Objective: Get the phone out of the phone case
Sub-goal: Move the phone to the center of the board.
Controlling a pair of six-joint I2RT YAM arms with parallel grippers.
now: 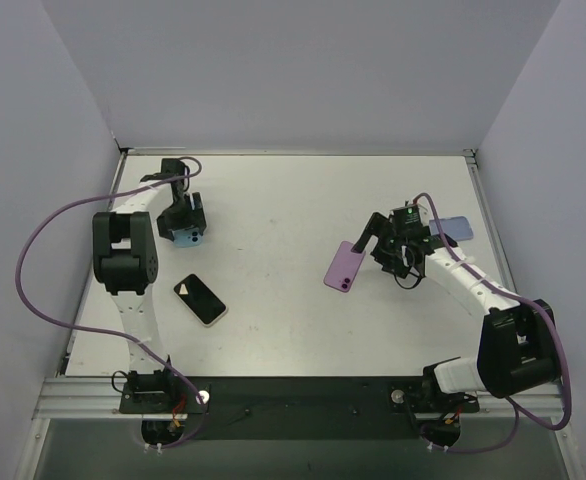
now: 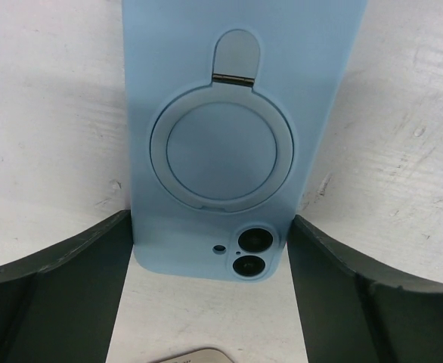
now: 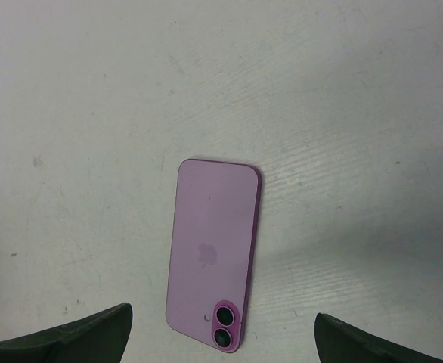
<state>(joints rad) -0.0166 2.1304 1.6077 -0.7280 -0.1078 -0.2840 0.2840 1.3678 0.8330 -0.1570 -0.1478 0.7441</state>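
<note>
A light blue phone case [image 2: 229, 98] lies back up on the table, with a ring stand on it and two dark phone lenses [image 2: 250, 253] in its camera cut-out. My left gripper [image 2: 210, 227] is open astride the case's camera end, its fingers [image 2: 93, 257] close against both long edges. From above, this gripper [image 1: 188, 228] covers most of the case [image 1: 186, 240] at the far left. My right gripper [image 3: 221, 321] hangs open above a bare purple phone [image 3: 210, 249], which lies back up at mid right [image 1: 345, 266].
A phone with a dark screen [image 1: 200, 299] lies face up near the left arm, and its pale edge [image 2: 195, 355] shows under the left wrist. A lilac case [image 1: 456, 228] lies behind the right gripper [image 1: 378, 245]. White walls close in the table.
</note>
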